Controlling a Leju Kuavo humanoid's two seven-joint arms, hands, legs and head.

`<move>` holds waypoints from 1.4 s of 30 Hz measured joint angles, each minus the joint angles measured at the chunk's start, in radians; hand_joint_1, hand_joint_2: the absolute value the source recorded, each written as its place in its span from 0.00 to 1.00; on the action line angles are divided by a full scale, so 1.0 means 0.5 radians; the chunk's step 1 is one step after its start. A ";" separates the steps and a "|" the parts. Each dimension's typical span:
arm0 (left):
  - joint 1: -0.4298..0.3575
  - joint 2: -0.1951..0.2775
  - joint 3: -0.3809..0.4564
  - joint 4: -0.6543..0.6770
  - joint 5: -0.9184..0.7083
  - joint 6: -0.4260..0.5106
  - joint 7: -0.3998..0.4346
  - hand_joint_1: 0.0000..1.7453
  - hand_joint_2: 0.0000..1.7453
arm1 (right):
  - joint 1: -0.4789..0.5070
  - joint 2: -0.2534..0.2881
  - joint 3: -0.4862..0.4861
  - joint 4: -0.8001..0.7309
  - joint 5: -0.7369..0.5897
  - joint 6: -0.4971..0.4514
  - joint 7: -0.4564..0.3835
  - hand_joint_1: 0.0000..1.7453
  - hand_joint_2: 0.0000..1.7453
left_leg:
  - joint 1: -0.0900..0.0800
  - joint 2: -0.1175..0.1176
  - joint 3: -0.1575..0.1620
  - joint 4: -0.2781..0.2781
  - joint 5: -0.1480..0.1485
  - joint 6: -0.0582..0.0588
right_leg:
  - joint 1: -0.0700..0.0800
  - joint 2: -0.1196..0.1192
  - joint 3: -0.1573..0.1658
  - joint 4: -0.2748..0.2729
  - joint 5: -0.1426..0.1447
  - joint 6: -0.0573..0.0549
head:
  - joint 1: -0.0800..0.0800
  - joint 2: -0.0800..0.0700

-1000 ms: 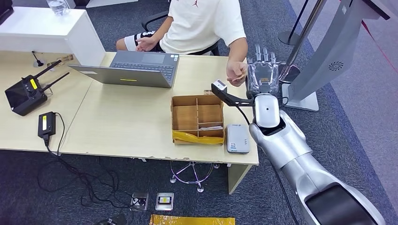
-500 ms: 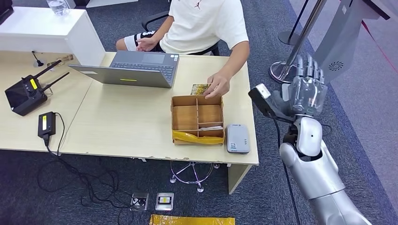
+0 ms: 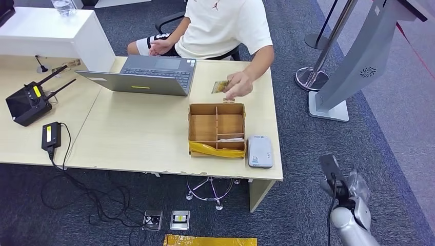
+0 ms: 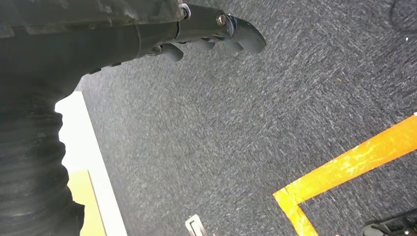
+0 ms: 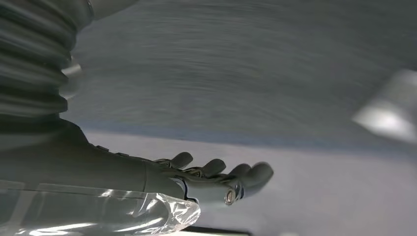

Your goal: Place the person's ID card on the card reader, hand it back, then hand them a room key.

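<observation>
Hanging beside the desk (image 3: 154, 138), right robot hand (image 3: 354, 187) spread, empty — person's hand (image 3: 238, 84) pinching card (image 3: 220, 87).

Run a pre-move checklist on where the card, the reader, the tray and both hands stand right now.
1. Card with the person: ok. The person's hand holds the card above the table, beyond the tray.
2. Card reader free: ok. The card reader lies bare beside the cardboard tray.
3. Room key located: cannot tell. Something pale lies in one tray compartment; it is too small to identify.
4. Right hand free: ok. The right hand is low beside the table, fingers apart, holding nothing.
5. Left hand free: ok. The left hand hangs over the carpet, holding nothing.
</observation>
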 joint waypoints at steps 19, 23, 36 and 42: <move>0.001 0.027 -0.015 -0.004 -0.073 0.024 -0.086 0.00 1.00 | 0.340 0.292 -0.263 0.887 0.738 0.881 -0.110 0.00 1.00 | 0.003 0.011 0.007 -0.001 -0.009 -0.006 | 0.003 0.010 0.003 0.002 -0.006 -0.006 | 0.000 0.000; 0.001 0.028 -0.017 -0.004 -0.079 0.025 -0.087 0.00 1.00 | 0.331 0.304 -0.278 0.909 0.625 0.561 -0.135 0.00 1.00 | 0.002 0.011 0.007 -0.001 -0.009 -0.006 | 0.003 0.010 0.003 0.002 -0.006 -0.006 | 0.000 0.000; 0.000 0.045 -0.023 -0.002 -0.029 0.050 -0.084 0.00 1.00 | 0.292 0.155 -0.875 0.146 -0.191 -0.641 -0.688 0.00 1.00 | 0.001 0.007 0.004 -0.001 -0.006 -0.002 | 0.000 0.005 0.008 0.002 -0.003 -0.003 | -0.001 0.000; 0.002 0.048 -0.025 -0.002 -0.032 0.060 -0.084 0.00 1.00 | 0.132 0.244 -1.118 -0.748 0.081 -0.648 -0.938 0.00 1.00 | 0.001 -0.003 0.004 -0.001 0.002 -0.001 | 0.000 -0.006 0.008 0.002 -0.001 -0.003 | -0.001 0.000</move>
